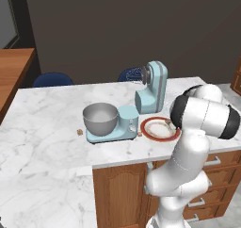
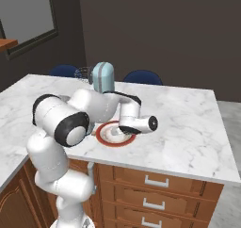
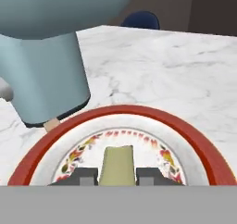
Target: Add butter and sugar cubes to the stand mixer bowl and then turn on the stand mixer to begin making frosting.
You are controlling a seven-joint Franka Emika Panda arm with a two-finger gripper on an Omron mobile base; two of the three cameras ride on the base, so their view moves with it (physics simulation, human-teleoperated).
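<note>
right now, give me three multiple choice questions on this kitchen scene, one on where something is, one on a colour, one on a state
1. Where is the butter?
A. in the stand mixer bowl
B. on the plate, between the gripper's fingertips
C. on the floor

2. What colour is the rim of the plate?
A. red-orange
B. green
C. black

3. How does the head of the stand mixer stand?
A. lowered into the bowl
B. taken off
C. tilted up, whisk clear of the bowl

Answers:
1 B: in the hand view the pale block sits on the plate with the gripper around it.
2 A: a red-orange ring borders it.
3 C: the stand mixer bowl is open, with the whisk raised behind it.
</note>
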